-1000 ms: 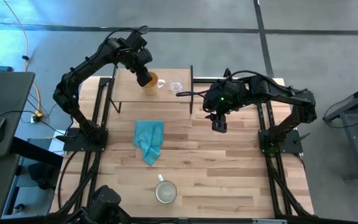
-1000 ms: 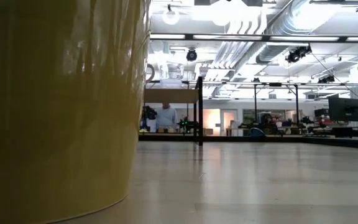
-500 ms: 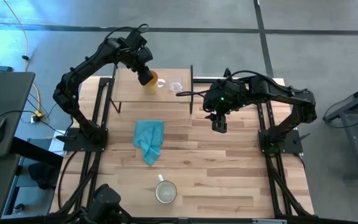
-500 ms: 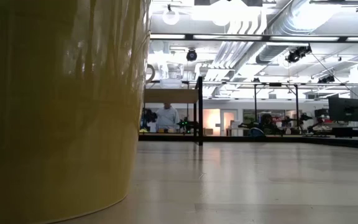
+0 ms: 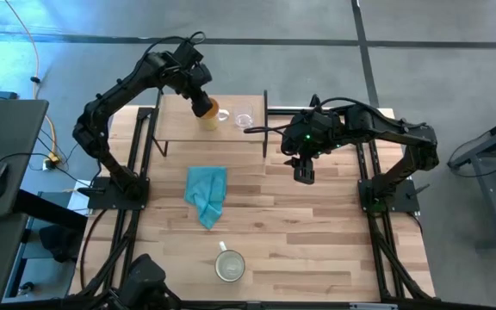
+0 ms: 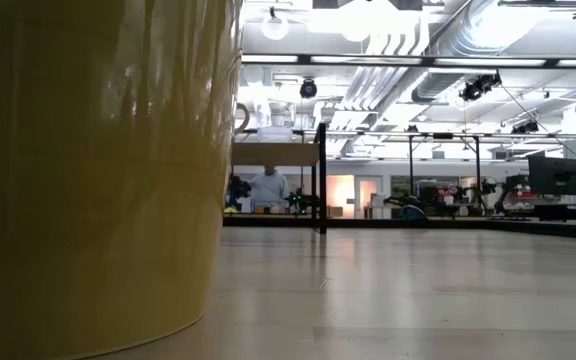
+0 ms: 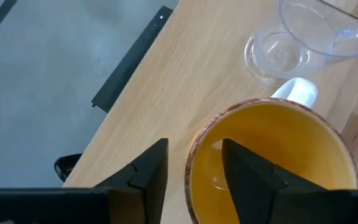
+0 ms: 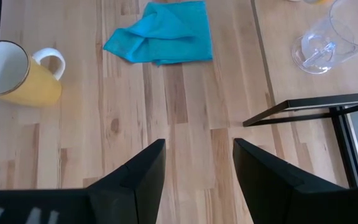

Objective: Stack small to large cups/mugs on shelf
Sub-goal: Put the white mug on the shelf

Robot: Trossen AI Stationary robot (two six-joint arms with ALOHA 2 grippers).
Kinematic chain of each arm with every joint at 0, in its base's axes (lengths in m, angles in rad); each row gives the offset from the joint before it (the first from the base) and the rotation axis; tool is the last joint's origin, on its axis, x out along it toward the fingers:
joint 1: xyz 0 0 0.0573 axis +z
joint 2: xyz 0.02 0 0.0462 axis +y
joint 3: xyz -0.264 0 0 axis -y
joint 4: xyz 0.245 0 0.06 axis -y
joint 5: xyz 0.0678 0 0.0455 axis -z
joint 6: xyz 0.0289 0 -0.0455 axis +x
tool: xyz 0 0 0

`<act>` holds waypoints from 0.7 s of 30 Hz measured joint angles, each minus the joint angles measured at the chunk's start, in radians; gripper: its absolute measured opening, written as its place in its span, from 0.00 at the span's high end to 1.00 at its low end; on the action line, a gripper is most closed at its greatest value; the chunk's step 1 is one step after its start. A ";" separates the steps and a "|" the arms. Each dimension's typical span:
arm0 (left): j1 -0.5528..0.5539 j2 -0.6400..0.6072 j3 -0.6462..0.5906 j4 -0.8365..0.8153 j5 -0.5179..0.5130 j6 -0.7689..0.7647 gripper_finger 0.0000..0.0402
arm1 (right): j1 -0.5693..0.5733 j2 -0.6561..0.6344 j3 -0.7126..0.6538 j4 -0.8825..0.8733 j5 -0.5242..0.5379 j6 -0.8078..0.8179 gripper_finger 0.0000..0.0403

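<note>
The orange mug (image 5: 210, 114) stands upright on the shelf (image 5: 175, 122), its white handle (image 7: 297, 92) toward the clear glass cup (image 5: 244, 119) beside it. My left gripper (image 7: 194, 144) is open above the mug's near rim. One finger hangs inside the mug and one outside, and neither touches the wall. The larger mug (image 5: 229, 264), white inside and yellow outside, stands on the plank table near the front edge. Its wall fills the left of the low view (image 6: 88, 180). My right gripper (image 8: 199, 144) hangs open over bare planks, right of the shelf.
A crumpled teal cloth (image 5: 207, 195) lies on the table's middle, between the shelf and the larger mug. The shelf's black frame posts (image 5: 265, 120) stand at its right end, next to my right arm. Bare planks spread across the table's right half (image 5: 334, 241).
</note>
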State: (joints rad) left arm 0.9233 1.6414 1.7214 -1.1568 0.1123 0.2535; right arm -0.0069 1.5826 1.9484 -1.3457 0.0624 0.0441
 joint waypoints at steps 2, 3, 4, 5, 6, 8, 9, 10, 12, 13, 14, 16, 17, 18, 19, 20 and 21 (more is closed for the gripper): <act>0.000 -0.006 0.000 0.004 0.000 0.000 0.65 | 0.000 0.000 0.000 0.000 -0.001 0.000 0.55; 0.000 -0.010 0.000 0.004 0.000 0.000 0.65 | 0.000 0.000 0.000 0.000 -0.001 0.000 0.55; 0.000 -0.015 0.000 0.005 0.000 0.000 0.66 | 0.000 0.000 0.000 0.000 -0.001 0.000 0.55; 0.000 -0.022 0.000 0.005 0.000 0.000 0.65 | 0.000 0.000 0.000 0.000 -0.001 -0.001 0.55; 0.000 -0.030 0.000 0.005 0.000 0.000 0.65 | 0.000 0.000 0.000 0.000 -0.001 -0.001 0.55; 0.000 -0.046 0.000 0.005 0.000 0.000 0.65 | 0.000 0.000 0.000 0.000 -0.003 -0.004 0.55; 0.000 -0.054 0.000 0.004 0.000 0.000 0.65 | 0.000 0.000 0.000 0.000 -0.003 -0.006 0.55; 0.000 -0.064 0.000 0.002 0.001 0.000 0.65 | 0.000 0.000 0.000 0.000 -0.003 -0.009 0.55; 0.000 -0.089 0.000 -0.010 0.017 -0.005 0.65 | 0.000 0.000 0.000 0.000 -0.003 -0.014 0.55; 0.000 -0.102 0.000 -0.017 0.021 -0.007 0.65 | 0.000 0.000 0.000 0.000 -0.003 -0.017 0.55; 0.000 -0.115 0.000 -0.024 0.025 -0.012 0.65 | 0.000 0.000 0.000 0.000 -0.003 -0.018 0.55; -0.001 -0.142 0.000 -0.036 0.033 -0.024 0.65 | 0.000 0.000 0.000 0.000 -0.003 -0.019 0.55; -0.001 -0.157 0.000 -0.042 0.040 -0.024 0.65 | 0.000 0.000 0.000 0.000 -0.003 -0.019 0.55; -0.001 -0.174 0.000 -0.050 0.050 -0.027 0.65 | 0.000 0.000 0.000 0.001 -0.003 -0.019 0.55; -0.001 -0.190 0.000 -0.057 0.064 -0.033 0.65 | 0.000 0.000 0.000 0.001 -0.003 -0.019 0.55; -0.001 -0.205 0.000 -0.062 0.082 -0.040 0.65 | 0.000 0.000 0.000 0.004 -0.003 -0.019 0.55; -0.001 -0.220 0.000 -0.071 0.108 -0.048 0.65 | 0.000 0.000 0.000 0.005 -0.003 -0.019 0.55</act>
State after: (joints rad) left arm 0.9226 1.4219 1.7214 -1.2273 0.2205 0.2058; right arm -0.0068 1.5826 1.9484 -1.3404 0.0597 0.0254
